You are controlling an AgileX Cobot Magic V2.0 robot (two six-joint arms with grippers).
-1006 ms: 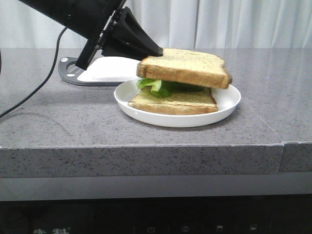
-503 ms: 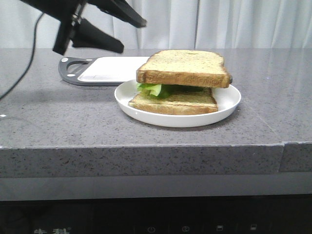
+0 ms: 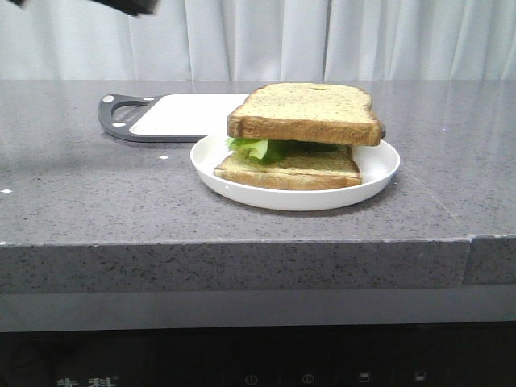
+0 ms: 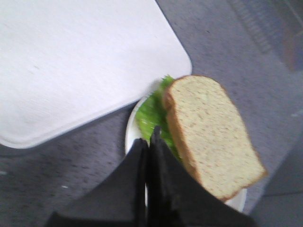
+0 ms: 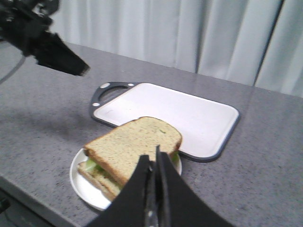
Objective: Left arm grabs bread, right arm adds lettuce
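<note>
The bread (image 3: 305,112) lies on top of the lettuce (image 3: 260,147), which lies on a thinner slice (image 3: 290,170) in the white plate (image 3: 379,173) on the grey counter (image 3: 97,201). Just behind the plate, on the side of the left arm, a white cutting board (image 3: 181,114) with a dark rim lies flat; the plate rim hides its near corner in the front view.

In the left wrist view the left pincer (image 4: 148,142) is in the air to the left of the plate, its two pointed fingers pressed together with nothing between them. In the right wrist view the right pincer (image 5: 154,161) is also closed and empty.

The front view shows only a dark bit of the left arm (image 3: 133,6) at its top edge. The right wrist view shows the whole board with its handle holes, and the left pincer in the air beyond the board.
</note>
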